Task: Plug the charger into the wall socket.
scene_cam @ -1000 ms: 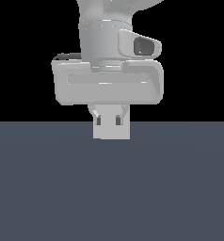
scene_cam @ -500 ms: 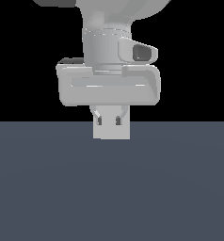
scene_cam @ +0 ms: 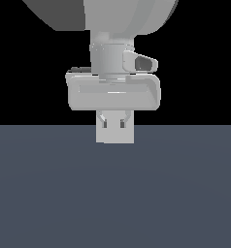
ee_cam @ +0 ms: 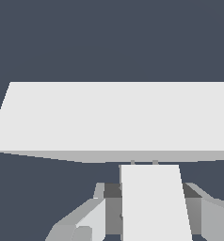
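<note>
In the wrist view the charger (ee_cam: 154, 202), a narrow off-white block, sits between my fingers (ee_cam: 100, 207). Its two short grey prongs (ee_cam: 132, 162) reach the near edge of the wall socket (ee_cam: 118, 117), a wide pale plate straight ahead of it. My gripper (ee_cam: 149, 195) is shut on the charger. In the exterior view the gripper (scene_cam: 113, 122) hangs just above the floor line. The socket (scene_cam: 115, 135) shows as a pale square behind the fingertips (scene_cam: 104, 122). There the charger (scene_cam: 113, 118) blends into the plate and is hard to tell apart.
A flat dark blue-grey floor (scene_cam: 115, 193) fills the lower half of the exterior view, with black background above it. The arm's large links (scene_cam: 122, 19) loom over the hand. Nothing else stands near.
The hand has moved away from the exterior camera, toward the plate. The upper arm has swung into view. The pale plate has stayed in place.
</note>
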